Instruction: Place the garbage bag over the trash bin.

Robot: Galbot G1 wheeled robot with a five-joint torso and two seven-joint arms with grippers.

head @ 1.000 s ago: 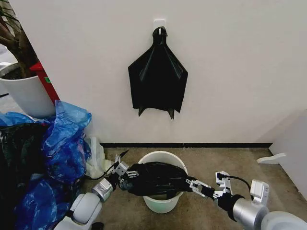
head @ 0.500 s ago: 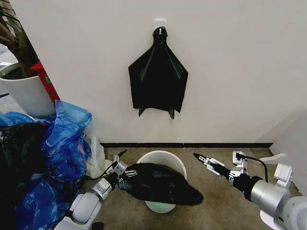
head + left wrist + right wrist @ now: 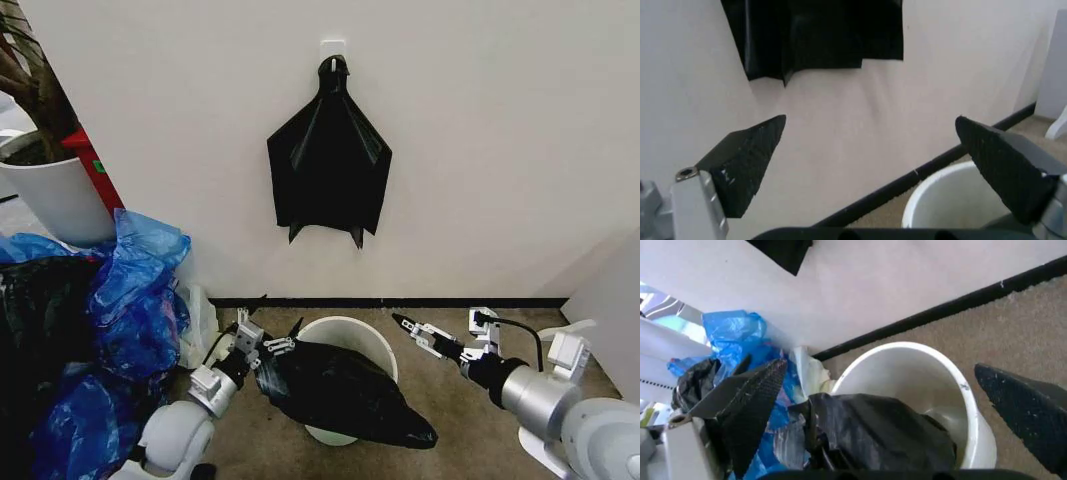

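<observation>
While the wrinkly, glossy black plastic garbage bag [image 3: 345, 395] lies slumped across the near rim of the small round off-white plastic trash bin [image 3: 352, 335], spilling down its front onto the brown carpeted floor [image 3: 450, 330], both grippers hang beside it with nothing in them. The left gripper [image 3: 268, 335] hovers just at the bag's upper left end, its two black textured fingers [image 3: 747, 165] spread wide apart, close to the film but not closed on it. The right gripper [image 3: 410, 332] sits just right of the bin's rim, apart from the bag, its fingers [image 3: 747, 410] likewise wide open. Beyond both grippers a plain white wall [image 3: 480, 150] meets the floor at a black skirting strip [image 3: 450, 302], and a flat fan-shaped black bundle with pointed corners [image 3: 329, 160] hangs from a white hook above the bin. Left of the left gripper, crumpled bright blue plastic bags [image 3: 130, 290] pile against the wall, with a large white plant pot [image 3: 55, 195] behind them.
</observation>
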